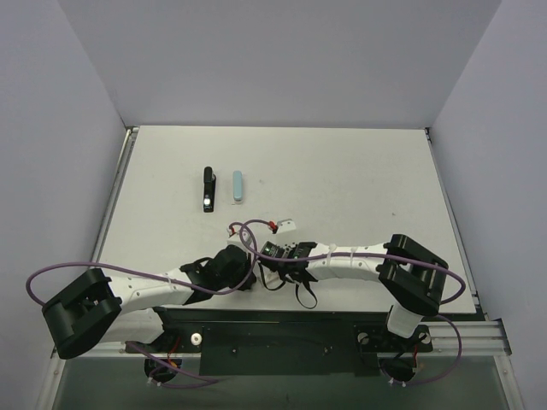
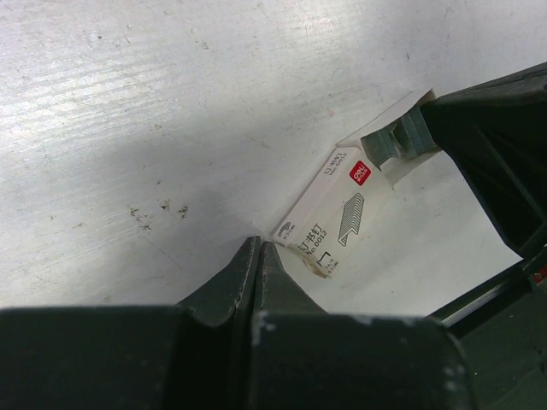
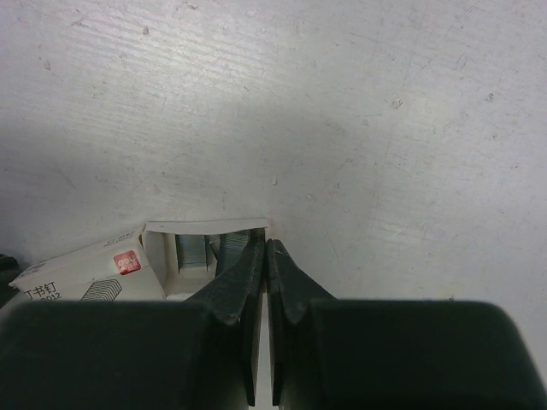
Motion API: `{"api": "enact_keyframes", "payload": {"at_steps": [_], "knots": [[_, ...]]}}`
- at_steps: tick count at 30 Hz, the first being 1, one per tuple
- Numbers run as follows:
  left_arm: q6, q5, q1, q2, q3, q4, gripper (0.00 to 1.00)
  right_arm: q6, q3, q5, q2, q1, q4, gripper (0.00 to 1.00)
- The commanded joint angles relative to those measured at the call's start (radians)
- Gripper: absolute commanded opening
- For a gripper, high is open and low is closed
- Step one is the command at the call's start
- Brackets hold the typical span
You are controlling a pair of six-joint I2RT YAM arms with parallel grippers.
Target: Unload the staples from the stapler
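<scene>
The black stapler (image 1: 207,189) lies at the table's mid left, with a pale blue oblong piece (image 1: 238,185) beside it. Whether it holds staples does not show. Both grippers sit well short of it, near the front. My left gripper (image 2: 259,245) is shut and empty, with its tips just short of a white staple box (image 2: 329,215). My right gripper (image 3: 266,243) is shut on the edge of the box's open end. Its tips are at the right corner of the box's open tray (image 3: 205,254), which holds grey staple strips (image 3: 190,254). In the top view the box (image 1: 286,225) lies between the two grippers.
Grey walls close in the white table (image 1: 359,179) on the left, back and right. Purple cables (image 1: 248,243) loop over both arms near the front. The right gripper's dark body (image 2: 496,154) fills the right side of the left wrist view.
</scene>
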Motion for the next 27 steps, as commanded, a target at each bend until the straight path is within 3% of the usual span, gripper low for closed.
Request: {"api": "enact_keyframes", "payload": {"at_steps": [1, 27], "knots": [[0.023, -0.001, -0.009, 0.008, -0.002, -0.031, 0.0, 0.012, -0.015, 0.003, -0.021, 0.021, -0.06, 0.0], [-0.052, -0.024, -0.08, -0.052, -0.042, -0.097, 0.0, 0.047, 0.017, 0.021, 0.025, 0.01, -0.083, 0.0]]}}
